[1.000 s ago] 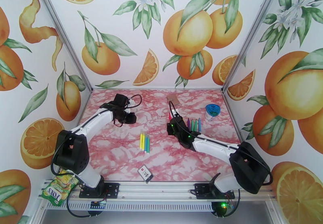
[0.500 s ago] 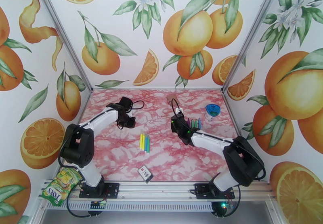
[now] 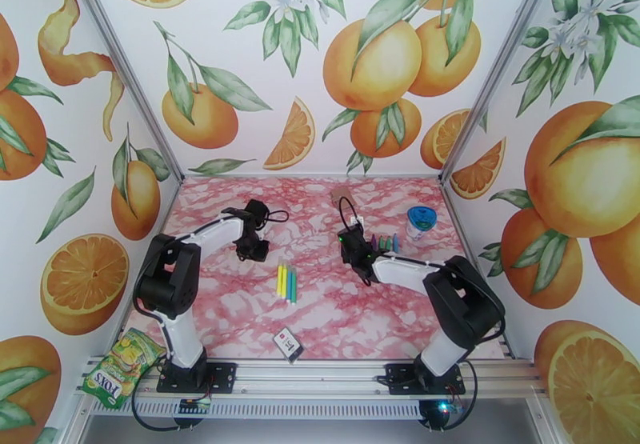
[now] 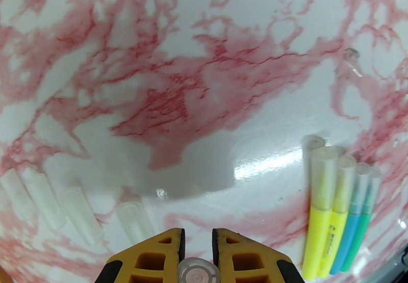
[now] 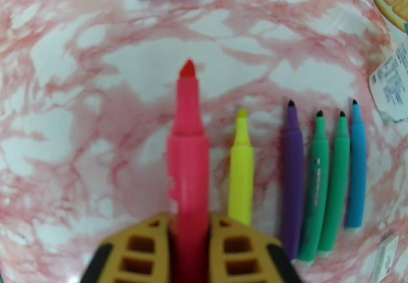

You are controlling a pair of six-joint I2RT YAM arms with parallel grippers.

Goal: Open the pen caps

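My right gripper (image 5: 188, 219) is shut on a pink marker (image 5: 187, 141) whose bare tip points away, low over the table; in the top view it (image 3: 350, 241) sits just left of the uncapped row. That row holds yellow (image 5: 240, 169), purple (image 5: 292, 177), two green (image 5: 326, 177) and blue (image 5: 357, 166) markers. My left gripper (image 4: 198, 232) is shut on a small clear pen cap (image 4: 196, 271), seen end-on. Several loose clear caps (image 4: 81, 213) lie on the table to its left. Two yellow, a blue and a green marker (image 4: 331, 212) lie to its right with translucent caps (image 4: 325, 169) on.
A round blue-lidded container (image 3: 421, 220) stands at the right, and a brown card (image 3: 342, 195) lies at the back. A black-and-white card (image 3: 289, 344) rests near the front edge. A snack packet (image 3: 120, 370) lies off the table's front left corner.
The left gripper has drifted slightly nearer and lower over the table. The right gripper has edged away toward the uncapped row while its arm folded back.
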